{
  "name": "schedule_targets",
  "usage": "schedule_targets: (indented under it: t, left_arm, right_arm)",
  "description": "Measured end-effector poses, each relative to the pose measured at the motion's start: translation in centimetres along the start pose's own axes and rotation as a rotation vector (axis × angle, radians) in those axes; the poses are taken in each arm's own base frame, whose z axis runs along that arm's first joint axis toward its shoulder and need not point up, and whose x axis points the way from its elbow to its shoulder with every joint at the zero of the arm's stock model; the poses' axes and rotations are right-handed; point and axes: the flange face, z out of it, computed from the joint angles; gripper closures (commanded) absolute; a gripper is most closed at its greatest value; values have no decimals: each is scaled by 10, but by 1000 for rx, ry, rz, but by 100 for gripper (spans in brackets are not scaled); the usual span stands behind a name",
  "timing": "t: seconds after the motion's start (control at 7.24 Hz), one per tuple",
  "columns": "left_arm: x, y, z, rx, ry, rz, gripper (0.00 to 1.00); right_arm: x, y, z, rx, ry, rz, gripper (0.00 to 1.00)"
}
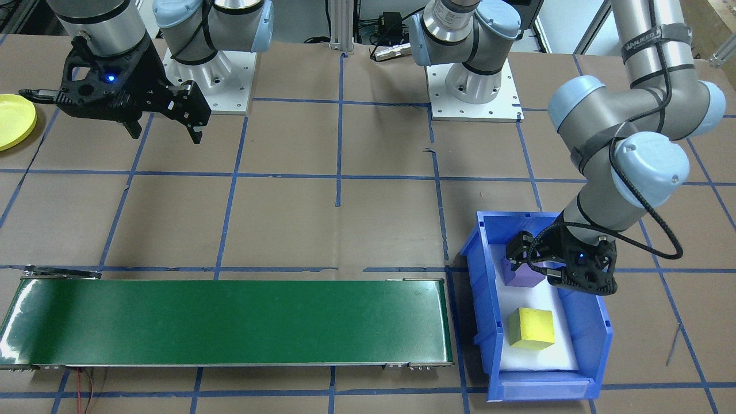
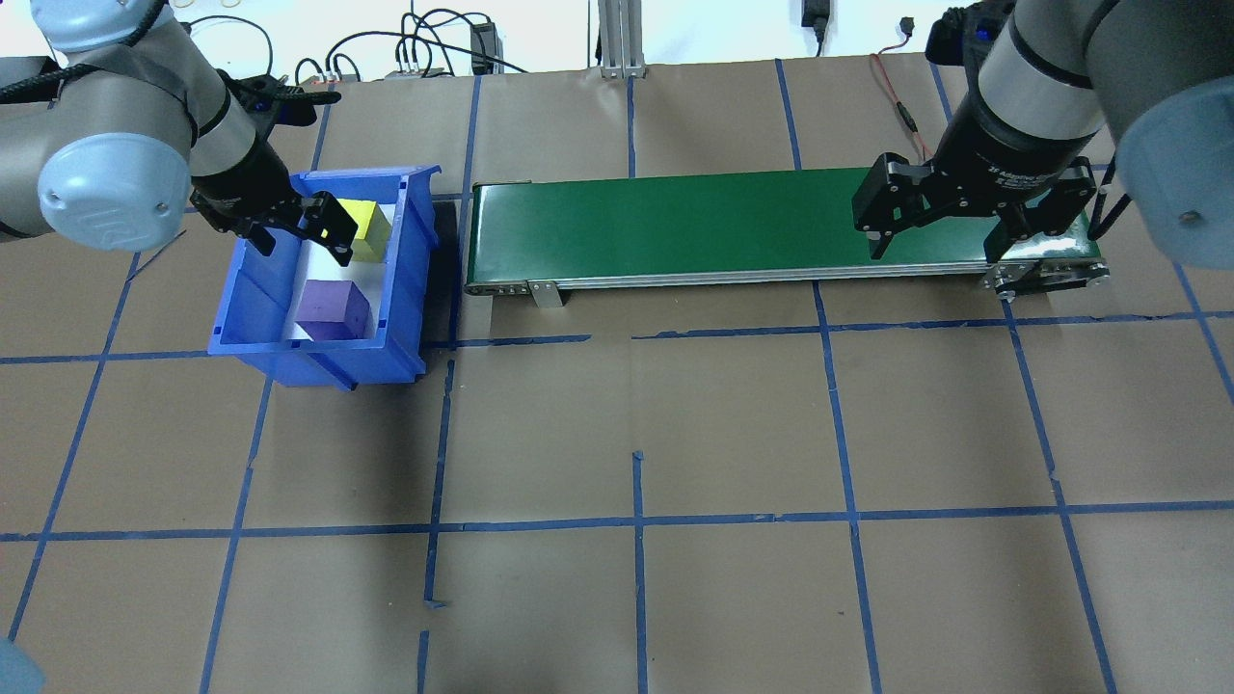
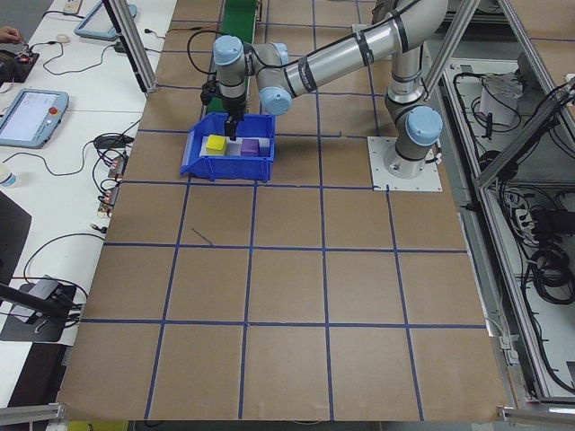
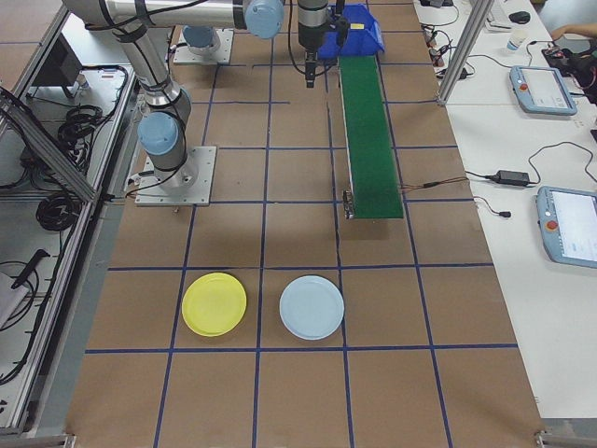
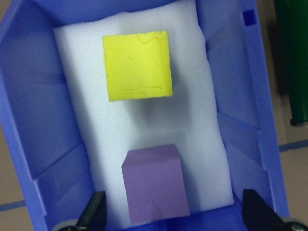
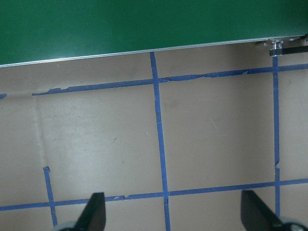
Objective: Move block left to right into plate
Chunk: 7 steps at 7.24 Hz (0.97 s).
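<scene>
In the front-facing view the left end effector [image 1: 566, 267] hangs above the blue bin [image 1: 592, 339] near the counter's front edge, just over the purple block [image 1: 520, 275], with the yellow block [image 1: 531, 328] lying free further along the white foam liner; the right end effector [image 1: 167, 118] waits spread and empty above bare counter, and the yellow plate [image 1: 14, 121] shows only at that view's left edge. From overhead, the left fingers stand apart over the bin's middle, between the two blocks, and the green conveyor belt [image 2: 675, 226] runs from just beside the bin toward the right arm. The left side view adds only that the blocks sit side by side in the bin, not touching. The right side view puts the plate on the counter's right end, well apart from the bin, with a pale blue plate [image 4: 312, 307] just beside it. The left wrist view is the one to steer by: both fingertips [image 5: 94, 211] are wide open and nothing is between them, the purple block nearest. A good grasp, I judge, means centring over one block, squaring the fingers to its flat sides, and descending clear of the bin walls. The right wrist view shows open fingers over taped brown paper and the belt's edge.
</scene>
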Motion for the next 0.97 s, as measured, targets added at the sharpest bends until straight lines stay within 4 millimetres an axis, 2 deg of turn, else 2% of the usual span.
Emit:
schedule_targets:
  t: [0.28, 0.55, 0.69, 0.83, 0.97]
  left_arm:
    - [-2, 0, 27, -39, -6, 0, 0]
    - [0, 11, 47, -92, -7, 0, 0]
    - [3, 20, 60, -120, 3, -1, 30]
    - [6, 27, 70, -139, 10, -1, 79]
    - [7, 30, 74, -147, 14, -1, 87]
  right_arm:
    - [0, 0, 0, 0, 0, 0, 0]
    - [0, 0, 0, 0, -1, 0, 0]
    - [0, 0, 0, 0, -1, 0, 0]
    - [0, 0, 0, 0, 0, 0, 0]
    - [0, 0, 1, -1, 0, 0, 0]
